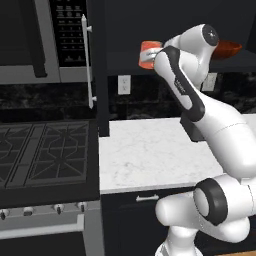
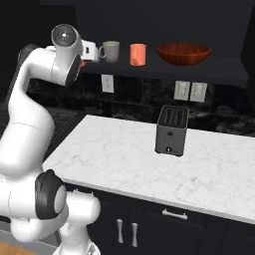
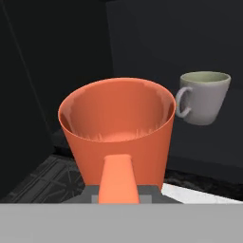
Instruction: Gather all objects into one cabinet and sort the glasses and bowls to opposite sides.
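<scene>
Your gripper [image 3: 118,192] is closed on an orange cup [image 3: 117,128], held upright by its handle at the left end of the cabinet shelf [image 2: 219,67]. Beside it to the right you have the grey-beige cup [image 2: 110,51], then a second orange cup [image 2: 138,54], then the red-brown bowl [image 2: 184,53] at the far right. Below on the counter [image 2: 119,154] stands a toaster [image 2: 172,130].

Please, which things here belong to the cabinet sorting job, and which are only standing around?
Job: orange cup held in the shut gripper; grey-beige cup, second orange cup and red-brown bowl on the cabinet shelf.

Standing around: toaster on the marble counter; stove; microwave.
</scene>
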Controlling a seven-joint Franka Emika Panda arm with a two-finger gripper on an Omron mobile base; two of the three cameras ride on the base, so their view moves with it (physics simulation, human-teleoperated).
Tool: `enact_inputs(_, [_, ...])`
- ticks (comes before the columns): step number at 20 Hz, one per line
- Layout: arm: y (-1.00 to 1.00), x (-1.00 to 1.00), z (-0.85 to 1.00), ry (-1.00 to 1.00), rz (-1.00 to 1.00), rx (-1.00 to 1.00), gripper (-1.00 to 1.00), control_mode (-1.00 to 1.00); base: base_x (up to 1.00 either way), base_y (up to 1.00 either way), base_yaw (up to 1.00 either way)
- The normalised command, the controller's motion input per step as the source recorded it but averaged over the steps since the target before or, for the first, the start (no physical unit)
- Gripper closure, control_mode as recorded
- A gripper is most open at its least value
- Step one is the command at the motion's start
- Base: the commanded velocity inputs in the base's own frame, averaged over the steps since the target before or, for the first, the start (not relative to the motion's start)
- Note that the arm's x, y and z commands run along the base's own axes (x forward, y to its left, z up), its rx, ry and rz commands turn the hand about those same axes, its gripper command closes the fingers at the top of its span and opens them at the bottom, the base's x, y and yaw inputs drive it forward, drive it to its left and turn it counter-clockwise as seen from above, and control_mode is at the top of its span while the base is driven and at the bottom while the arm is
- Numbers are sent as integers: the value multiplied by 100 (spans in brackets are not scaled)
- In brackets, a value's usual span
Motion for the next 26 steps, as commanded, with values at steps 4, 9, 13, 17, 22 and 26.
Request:
enact_inputs(4, [7,36,-5,4,2,0,100,-100,0,0,0])
enact_inputs(9, [0,47,-10,0,0,0,100,-100,0,0,0])
enact_inputs(13, [1,42,-29,0,0,0,100,-100,0,0,0])
enact_inputs(17, [8,32,-27,0,0,0,100,-100,0,0,0])
enact_inputs(22, [1,38,-12,0,0,0,100,-100,0,0,0])
enact_inputs(26, [1,46,-12,0,0,0,100,-100,0,0,0])
